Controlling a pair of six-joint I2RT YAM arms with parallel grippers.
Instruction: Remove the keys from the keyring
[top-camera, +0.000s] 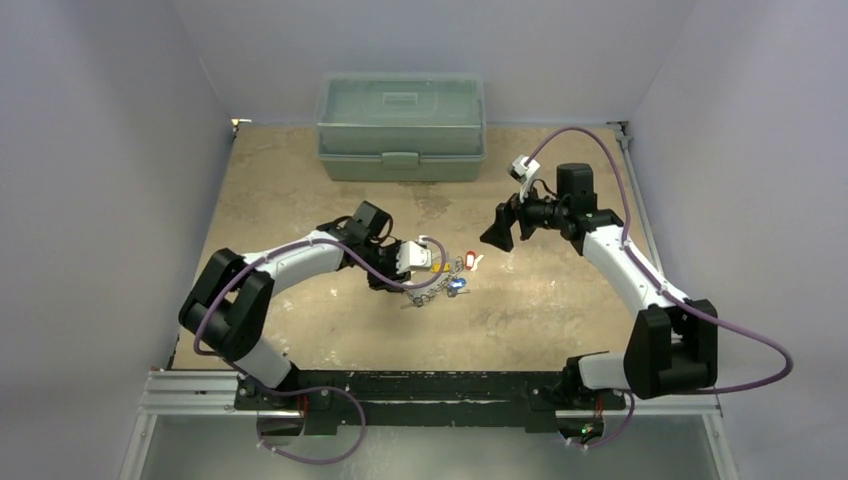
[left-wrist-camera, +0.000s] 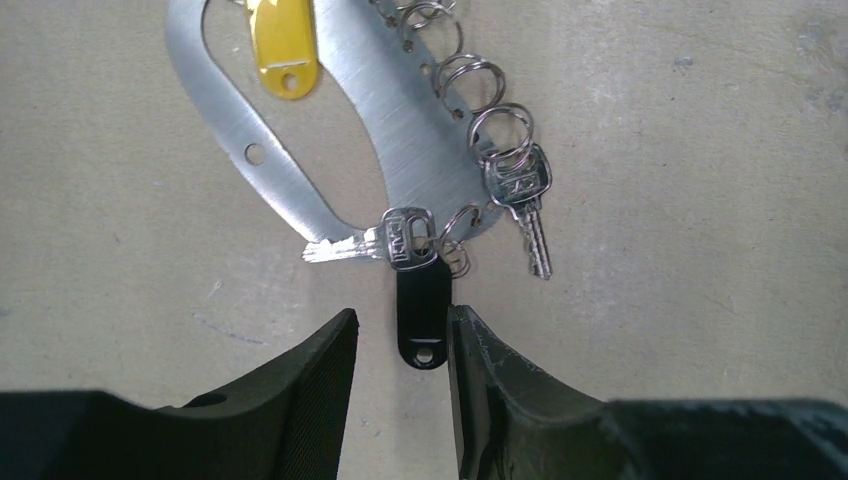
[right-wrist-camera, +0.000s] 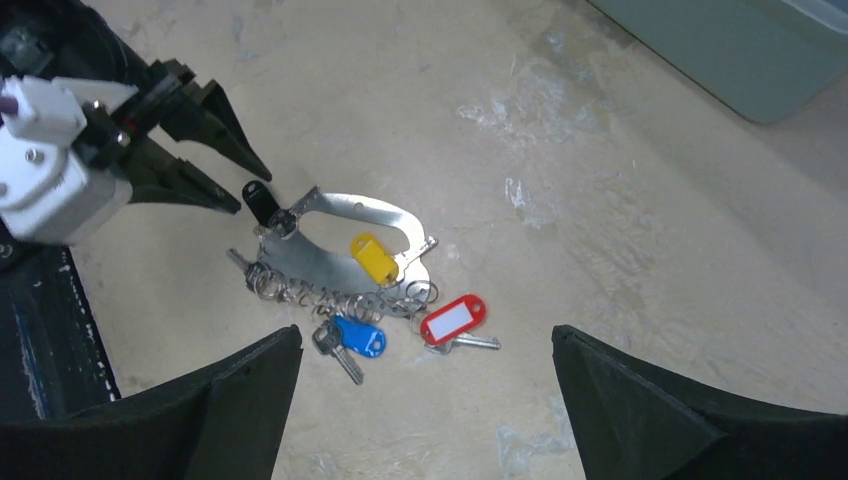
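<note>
Left gripper straddles dark tag; keyring top cropped.

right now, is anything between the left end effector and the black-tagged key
Nothing visible. The left end effector is partly open and closing, and the black tag of the key lies between its fingers on the table; the keyring sits just beyond.
</note>
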